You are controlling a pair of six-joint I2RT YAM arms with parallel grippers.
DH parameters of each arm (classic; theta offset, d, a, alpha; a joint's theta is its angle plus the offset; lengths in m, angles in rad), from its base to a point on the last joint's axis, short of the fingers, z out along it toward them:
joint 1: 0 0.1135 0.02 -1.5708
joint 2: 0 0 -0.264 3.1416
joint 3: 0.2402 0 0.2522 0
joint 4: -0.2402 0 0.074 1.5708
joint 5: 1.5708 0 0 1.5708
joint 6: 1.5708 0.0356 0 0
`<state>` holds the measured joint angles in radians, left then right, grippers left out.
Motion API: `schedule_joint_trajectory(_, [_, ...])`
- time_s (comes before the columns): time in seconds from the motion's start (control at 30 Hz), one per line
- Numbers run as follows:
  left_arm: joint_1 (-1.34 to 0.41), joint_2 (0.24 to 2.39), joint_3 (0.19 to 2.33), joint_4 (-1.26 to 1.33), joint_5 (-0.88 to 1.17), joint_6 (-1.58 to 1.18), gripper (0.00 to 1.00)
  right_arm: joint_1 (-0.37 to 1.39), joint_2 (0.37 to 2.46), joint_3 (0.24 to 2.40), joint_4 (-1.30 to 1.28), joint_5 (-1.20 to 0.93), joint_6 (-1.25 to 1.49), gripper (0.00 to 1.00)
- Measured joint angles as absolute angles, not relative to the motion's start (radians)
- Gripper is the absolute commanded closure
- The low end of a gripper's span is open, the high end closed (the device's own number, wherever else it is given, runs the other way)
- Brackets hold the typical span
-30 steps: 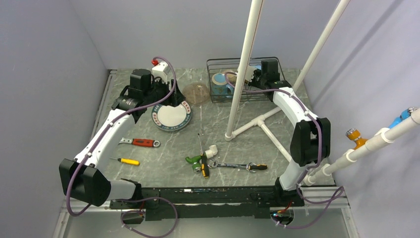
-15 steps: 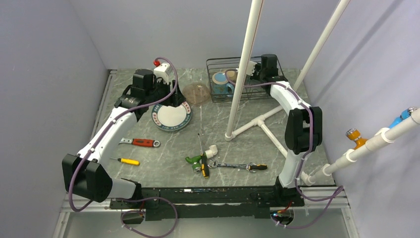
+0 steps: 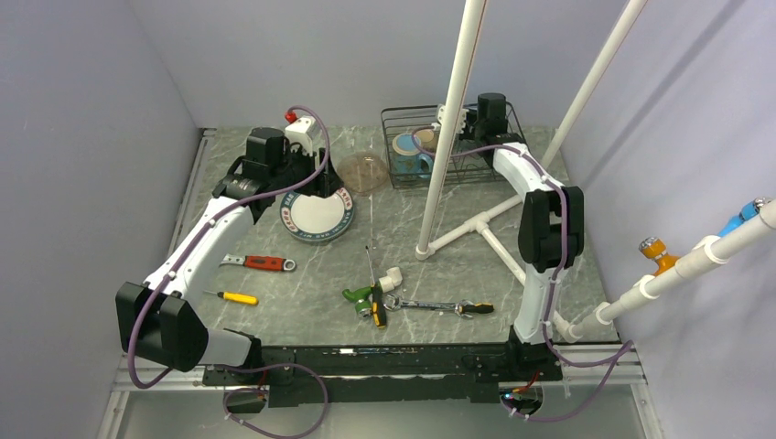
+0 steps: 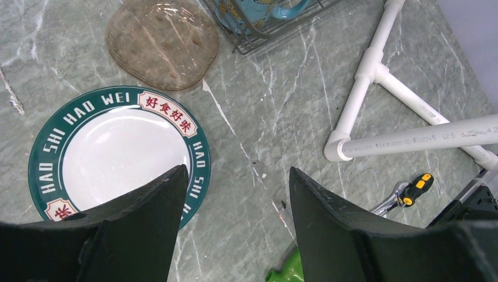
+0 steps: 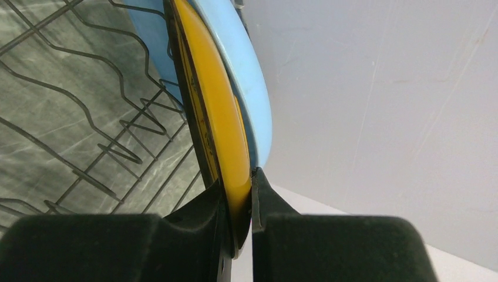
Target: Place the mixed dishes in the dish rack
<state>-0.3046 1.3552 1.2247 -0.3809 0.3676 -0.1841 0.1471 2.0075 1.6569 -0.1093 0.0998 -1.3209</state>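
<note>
While the left arm has barely stirred over the last second, my right arm has folded its elbow in and carried its load further across the dish rack [image 3: 407, 112], so I judge this as the sideways carrying step for one plate. The right fingers [image 5: 199, 211] are clamped on the rim of the dark yellow-centred plate [image 5: 220, 117], held on edge, with the wire slots below and to one side of them. The light-blue plate [image 5: 249, 82] stands hard against the yellow plate's other face; I cannot tell whether it is already seated. Room is tight there: the back wall is close beyond the fingers, and the upright white pipe [image 3: 448, 137] crosses just beside the wrist. The teal mug [image 3: 409, 155] already sits in the rack. The left fingers [image 4: 147, 205] hang spread and holding nothing above the white plate with green rim [image 4: 120, 155], which lies flat on the surface with bare stone beside it; the bowl [image 4: 161, 41] lies beyond it, near the rack.
</note>
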Motion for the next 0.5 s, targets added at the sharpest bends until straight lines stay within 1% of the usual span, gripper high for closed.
schedule_joint_trajectory(0.4, [-0.305,1.359,1.223,-0.380,0.368,-0.178,0.32,0.138,2.041,1.683,-0.134,0.067,-1.454,1.00])
schedule_joint_trajectory(0.5, [-0.305,1.359,1.223,-0.380,0.368,-0.177,0.31,0.132,2.043,1.673,-0.133,0.051,-1.497,0.98])
